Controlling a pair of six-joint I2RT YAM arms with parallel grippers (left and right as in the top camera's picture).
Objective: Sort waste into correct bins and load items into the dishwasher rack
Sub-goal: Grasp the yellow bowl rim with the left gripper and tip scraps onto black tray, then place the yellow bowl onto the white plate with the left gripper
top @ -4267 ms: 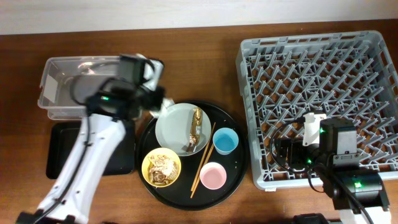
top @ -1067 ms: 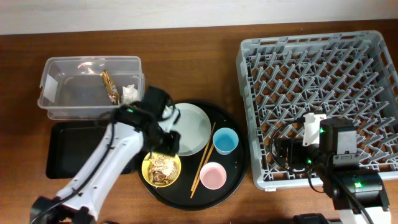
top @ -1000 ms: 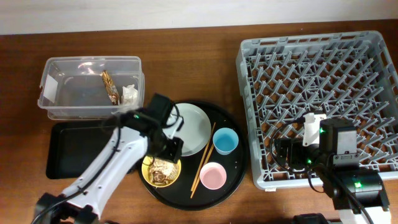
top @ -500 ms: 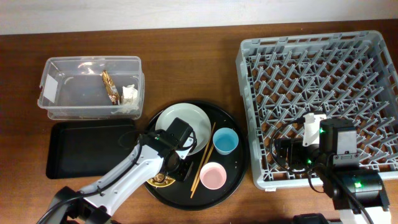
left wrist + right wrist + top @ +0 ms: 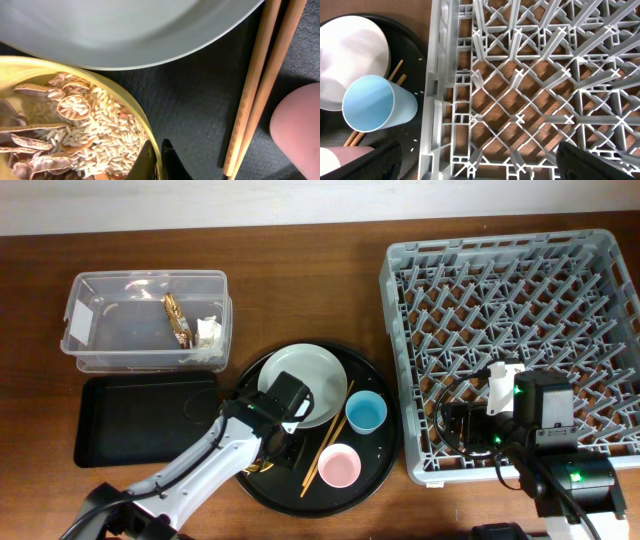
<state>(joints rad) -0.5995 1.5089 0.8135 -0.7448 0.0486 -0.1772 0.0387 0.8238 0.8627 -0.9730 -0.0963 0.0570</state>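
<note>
Left arm [image 5: 200, 467] stretched forward, left hand [image 5: 159, 160] pinched tight (fingers nearly touching); right hand [image 5: 479, 162] spread wide.

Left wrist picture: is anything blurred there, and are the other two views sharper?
Left wrist view: the rice in the yellow bowl and the wooden chopsticks are crisp, while the pale grey-green round plate and the pink cup look softer. Right wrist view: the large grey plastic rack is sharp, brightly lit. Overhead view: even light, sharp throughout, only faint shadows.

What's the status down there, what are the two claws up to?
Left gripper pinching yellow bowl rim, food scraps inside. Right gripper open above dishwasher rack, holding nothing. Chopsticks and pink cup close beside the bowl.
</note>
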